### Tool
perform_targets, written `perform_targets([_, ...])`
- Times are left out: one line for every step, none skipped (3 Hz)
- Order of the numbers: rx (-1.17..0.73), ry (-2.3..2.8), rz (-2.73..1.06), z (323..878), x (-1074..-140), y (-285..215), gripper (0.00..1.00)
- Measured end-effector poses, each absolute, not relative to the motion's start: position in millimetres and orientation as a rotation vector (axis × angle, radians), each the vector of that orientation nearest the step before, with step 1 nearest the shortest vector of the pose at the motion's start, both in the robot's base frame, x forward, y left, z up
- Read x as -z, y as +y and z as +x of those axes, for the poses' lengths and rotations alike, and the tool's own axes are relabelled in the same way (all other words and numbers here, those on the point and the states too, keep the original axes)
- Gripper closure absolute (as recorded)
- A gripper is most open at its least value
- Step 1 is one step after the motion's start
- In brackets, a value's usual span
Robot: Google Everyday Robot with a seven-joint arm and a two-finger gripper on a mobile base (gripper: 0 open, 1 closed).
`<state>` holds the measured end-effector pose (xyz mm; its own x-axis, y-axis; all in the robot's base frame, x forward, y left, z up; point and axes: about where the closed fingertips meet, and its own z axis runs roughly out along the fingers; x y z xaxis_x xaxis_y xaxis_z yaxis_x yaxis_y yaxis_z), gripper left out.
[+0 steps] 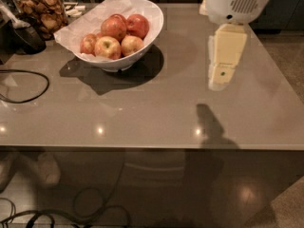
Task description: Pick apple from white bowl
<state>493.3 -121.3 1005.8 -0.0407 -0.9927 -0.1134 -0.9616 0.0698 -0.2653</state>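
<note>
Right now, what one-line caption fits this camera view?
Cream gripper hangs above the glossy grey table, apart from the paper-lined white oval bowl where the yellow-gold, red-blushed apple sits among other apples.
</note>
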Motion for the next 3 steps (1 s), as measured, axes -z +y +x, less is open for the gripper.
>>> perform_targets([0.18,2.06,-1.951,497.9,-1009.9,-116.9,0.0])
perform_targets([0.134,1.995,-1.923,510.2,-1016.2,-88.1,0.0])
perform_targets([0.089,1.937,-1.957,527.9,-1018.1,-57.6,0.0])
